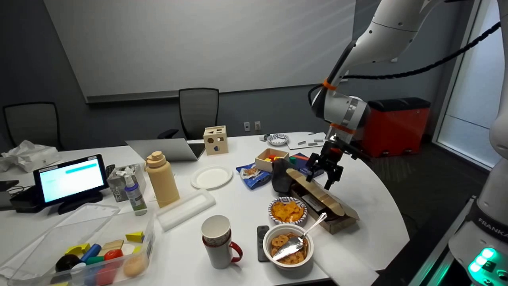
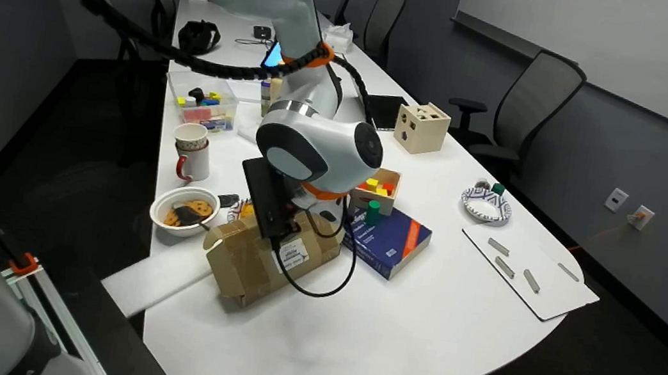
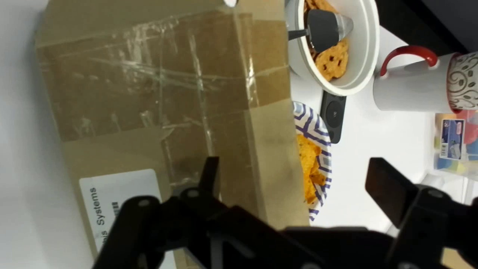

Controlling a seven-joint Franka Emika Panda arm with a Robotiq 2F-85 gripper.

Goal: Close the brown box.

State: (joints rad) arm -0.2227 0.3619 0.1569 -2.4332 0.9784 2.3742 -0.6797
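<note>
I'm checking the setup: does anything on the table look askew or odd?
The brown box beside the chips gapes, lid ajar rather than shut. A patterned cup sits inside the red-handled mug: unusual stacking.

Wrist view: gripper [image 3: 293,168] cut off at bottom, covers part of the label [image 3: 115,200]; box [image 3: 179,112] clipped at top, cup [image 3: 464,79] at right. In an exterior view: gripper tips hidden, label print too small to read, chip bowl [image 2: 234,212] mostly hidden. In an exterior view: text on screen [image 1: 71,179] blurred.
</note>
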